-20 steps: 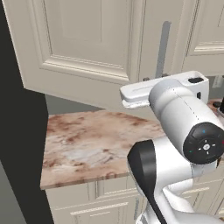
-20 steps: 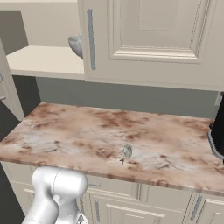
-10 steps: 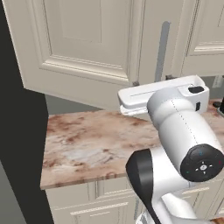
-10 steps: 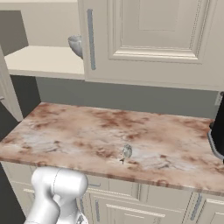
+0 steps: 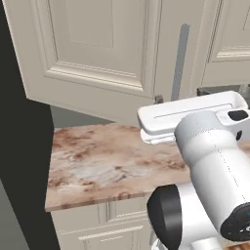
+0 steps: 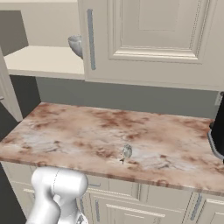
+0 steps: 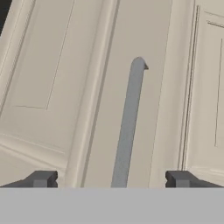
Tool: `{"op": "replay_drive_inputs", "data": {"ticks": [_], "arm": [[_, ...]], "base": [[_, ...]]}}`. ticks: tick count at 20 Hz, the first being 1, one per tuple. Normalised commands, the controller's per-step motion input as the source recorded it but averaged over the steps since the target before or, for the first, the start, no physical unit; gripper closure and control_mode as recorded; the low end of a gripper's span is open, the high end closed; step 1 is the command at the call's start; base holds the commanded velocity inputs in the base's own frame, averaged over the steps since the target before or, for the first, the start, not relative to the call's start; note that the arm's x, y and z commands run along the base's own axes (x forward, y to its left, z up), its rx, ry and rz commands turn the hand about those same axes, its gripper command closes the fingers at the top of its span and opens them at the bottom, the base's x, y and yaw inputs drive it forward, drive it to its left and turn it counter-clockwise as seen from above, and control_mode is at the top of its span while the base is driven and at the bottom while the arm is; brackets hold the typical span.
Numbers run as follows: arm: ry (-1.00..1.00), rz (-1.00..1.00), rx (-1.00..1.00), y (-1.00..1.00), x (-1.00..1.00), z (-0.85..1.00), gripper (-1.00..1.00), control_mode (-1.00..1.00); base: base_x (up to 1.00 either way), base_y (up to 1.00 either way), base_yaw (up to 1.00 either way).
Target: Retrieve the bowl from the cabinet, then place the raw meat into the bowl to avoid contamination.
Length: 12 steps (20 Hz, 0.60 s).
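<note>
bowl (image 6: 76,45) of mottled grey stone sits on the beige shelf of the cream cabinet (image 6: 148,39), half hidden behind the edge of a door and its grey bar handle (image 6: 91,39). gripper (image 7: 111,179) faces a cabinet door with its fingers spread wide either side of a handle (image 7: 128,127), gripping nothing. reddish marble counter (image 6: 109,140) lies below.

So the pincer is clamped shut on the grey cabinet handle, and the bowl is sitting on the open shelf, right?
Not quite. The pincer is open: in the hand view its fingertips stand wide apart on either side of the grey cabinet handle, not clamped on it. The rest holds: the right base view shows the bowl on the open shelf.
</note>
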Motion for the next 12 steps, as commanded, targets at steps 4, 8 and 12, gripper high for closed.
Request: {"op": "replay_drive_inputs", "data": {"ticks": [4, 8, 12], "arm": [[0.02, 0.0, 0.01, 0.0, -0.53, 0.37, -1.0, -1.0], [0.11, 0.0, 0.03, -0.18, -0.5, 0.31, -1.0, -1.0], [0.14, -0.03, 0.1, -0.49, -0.4, 0.2, -1.0, -1.0]], "base": [[0.0, 0.0, 0.0], [0.0, 0.0, 0.0], [0.0, 0.0, 0.0]]}}
